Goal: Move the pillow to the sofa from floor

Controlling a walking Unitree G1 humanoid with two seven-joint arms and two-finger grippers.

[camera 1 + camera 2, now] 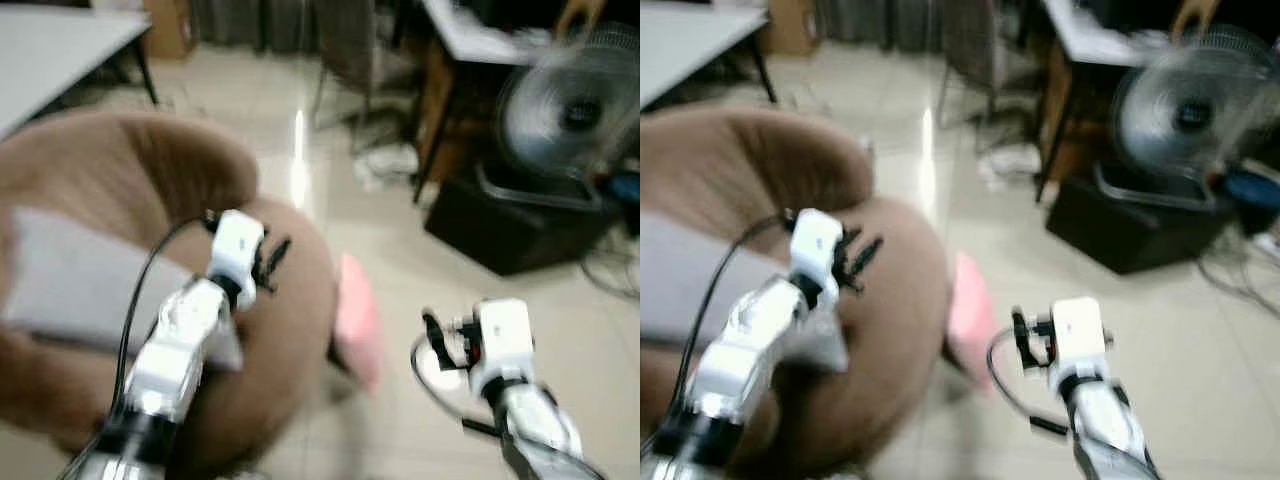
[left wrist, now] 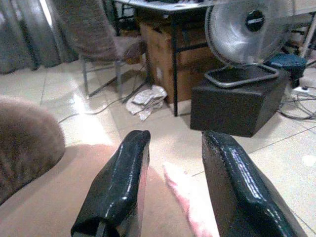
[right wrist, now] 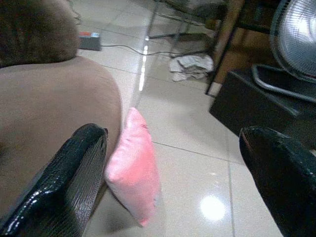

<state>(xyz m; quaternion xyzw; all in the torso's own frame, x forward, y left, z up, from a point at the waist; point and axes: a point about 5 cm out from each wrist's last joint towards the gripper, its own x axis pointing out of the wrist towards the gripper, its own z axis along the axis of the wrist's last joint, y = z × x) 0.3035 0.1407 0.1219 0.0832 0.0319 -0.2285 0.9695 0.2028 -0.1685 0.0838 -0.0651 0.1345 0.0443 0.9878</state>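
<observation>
Sofa first: the rounded brown fabric sofa (image 1: 120,300) takes up the left of your head views, with the glossy pale tiled floor (image 1: 560,340) spreading out to its right. Beyond it you have a black box (image 1: 510,225) on the floor carrying a round wire-caged fan (image 1: 570,115), a dark-legged desk (image 2: 173,54) with cardboard boxes under it, a grey-brown chair (image 2: 98,34), and a crumpled white cloth (image 3: 192,66) lying on the tiles.

The soft pink rectangular pillow (image 3: 133,168) is still on the floor, standing on edge and leaning against the sofa's right side. Its long axis runs roughly away from you along the sofa's flank, with one corner up and the far end pointing toward the cloth. It looks plump and plain, with a seam along the edge.

Your left arm reaches forward over the sofa, and the left gripper (image 2: 170,182) has its two black fingers spread apart with nothing between them; the pillow's end shows beyond the gap. Your right arm is held out low over the tiles to the right of the pillow, and the right gripper (image 3: 173,182) is wide open, the pillow lying just inside one finger (image 3: 69,182) in the wrist view.
</observation>
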